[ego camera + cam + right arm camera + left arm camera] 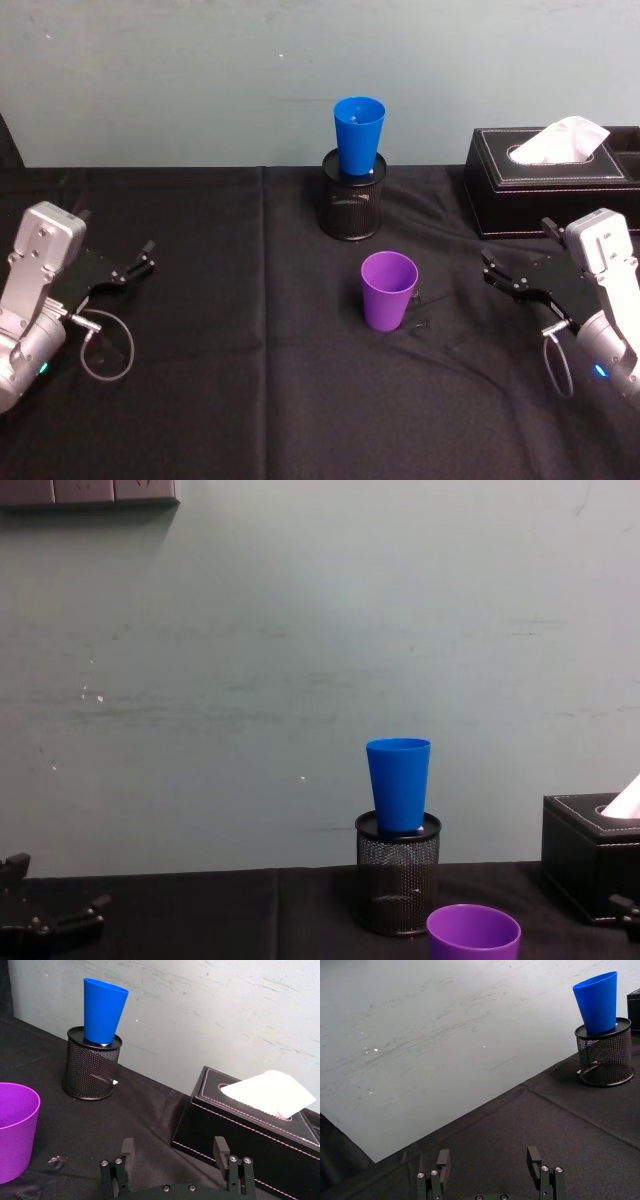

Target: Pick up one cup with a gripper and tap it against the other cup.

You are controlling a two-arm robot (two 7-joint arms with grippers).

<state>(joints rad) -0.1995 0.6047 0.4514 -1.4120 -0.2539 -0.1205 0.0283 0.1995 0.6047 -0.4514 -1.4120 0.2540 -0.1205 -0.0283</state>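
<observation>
A purple cup [388,289] stands upright on the black cloth near the middle of the table, also seen as a purple cup [15,1130] and purple cup [473,932]. Behind it a blue cup [358,134] stands upright on top of a black mesh pen holder [353,195]; the blue cup [103,1010] and blue cup [598,1002] show in both wrist views, and the blue cup [399,783] from the chest. My right gripper [505,279] hovers open to the right of the purple cup, apart from it. My left gripper [135,262] hovers open at the far left.
A black tissue box [550,180] with a white tissue sits at the back right, close behind my right gripper. A pale wall runs along the table's far edge. Black cloth [230,330] covers the table between the left gripper and the cups.
</observation>
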